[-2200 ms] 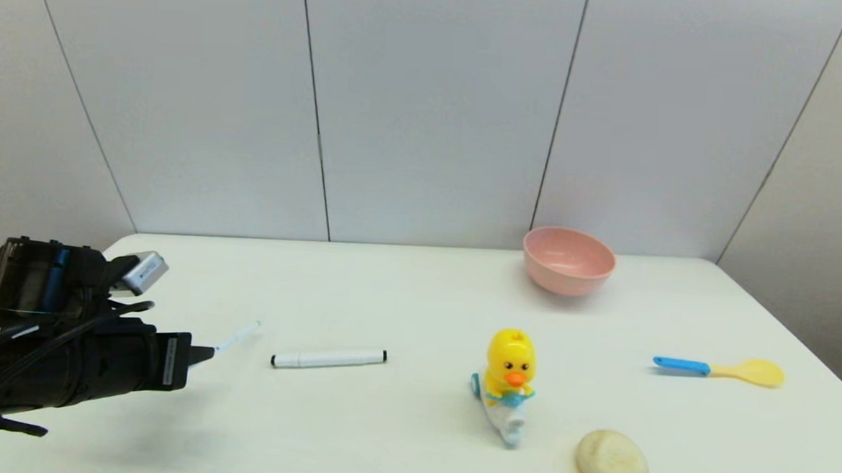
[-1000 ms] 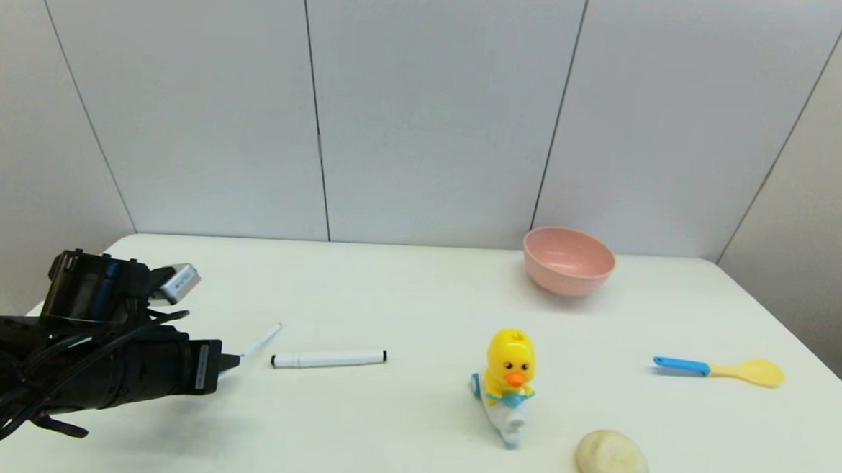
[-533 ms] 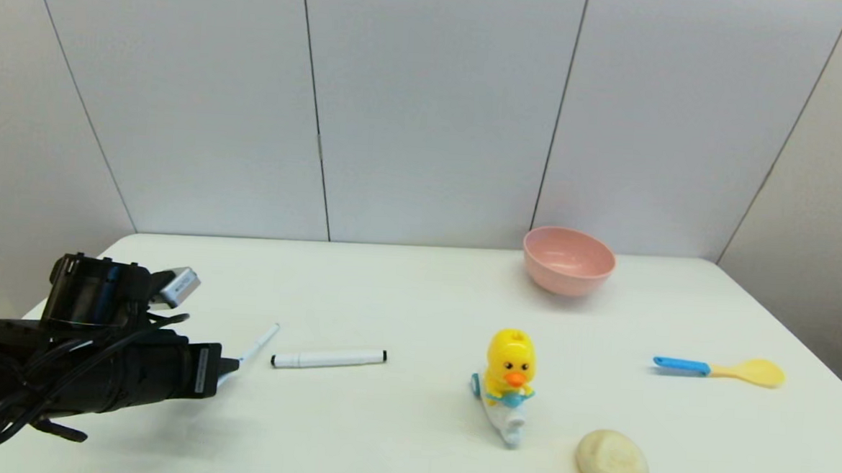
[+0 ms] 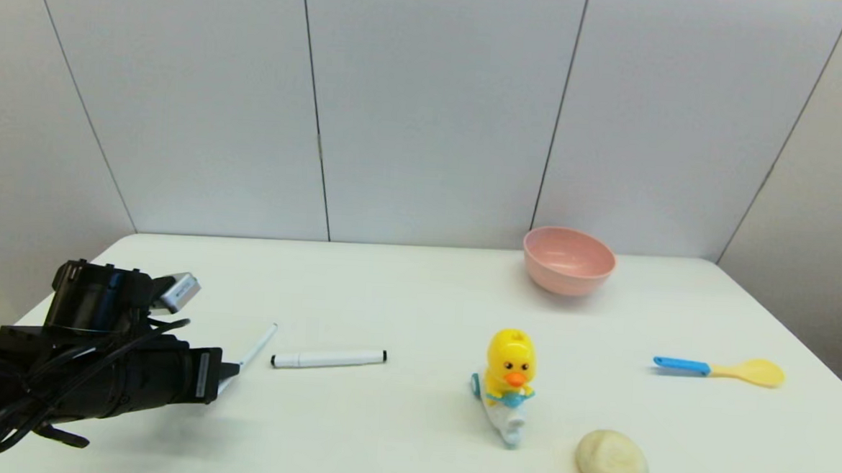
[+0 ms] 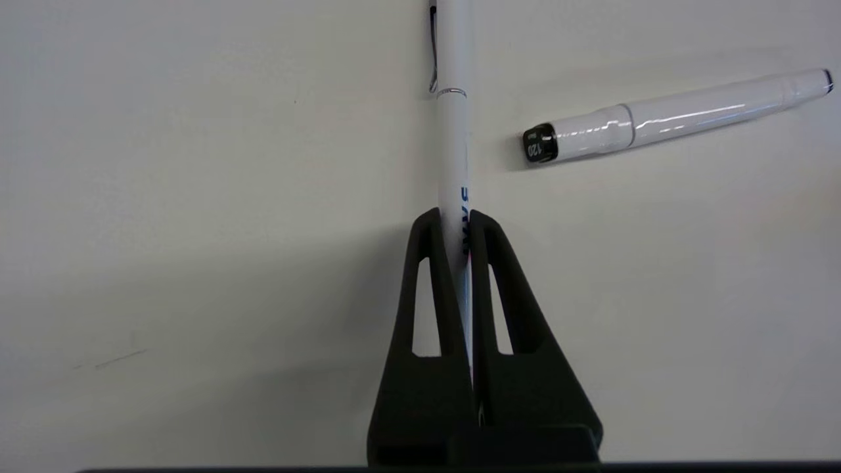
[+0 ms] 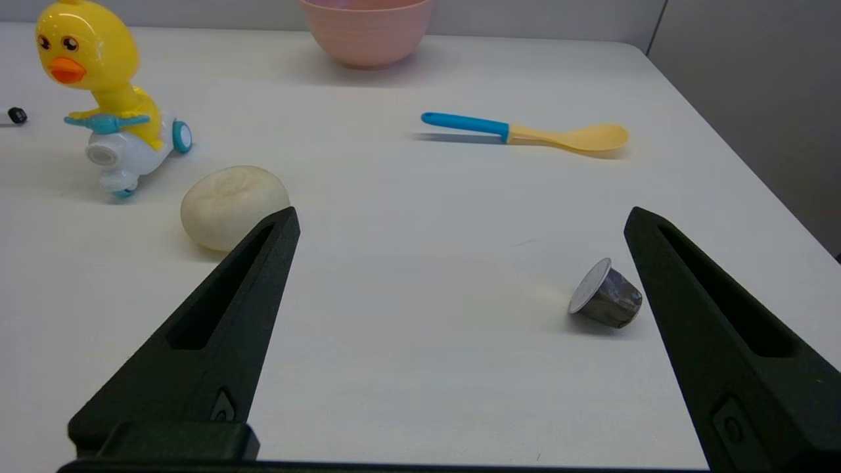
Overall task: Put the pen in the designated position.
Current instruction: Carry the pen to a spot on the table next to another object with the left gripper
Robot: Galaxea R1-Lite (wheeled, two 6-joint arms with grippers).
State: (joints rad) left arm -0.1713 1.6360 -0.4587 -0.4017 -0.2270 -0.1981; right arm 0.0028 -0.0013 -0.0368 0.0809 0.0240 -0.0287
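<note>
The pen is thin and white, with blue print on its barrel. My left gripper is shut on it at the left side of the table, and the pen sticks out past the fingertips toward the far right. The pen's free end lies close to the left end of a thicker white marker with black ends. I cannot tell whether the pen touches the table. My right gripper stands open with nothing in it near the table's front right, out of the head view.
A yellow duck toy stands mid-table. A pink bowl is at the back. To the right lies a blue-handled spoon, a pale round lump sits near the front, and a small capsule lies by my right gripper.
My left arm has carried the pen to the right, toward the marker, and then sunk a little lower. Nothing else has moved.
</note>
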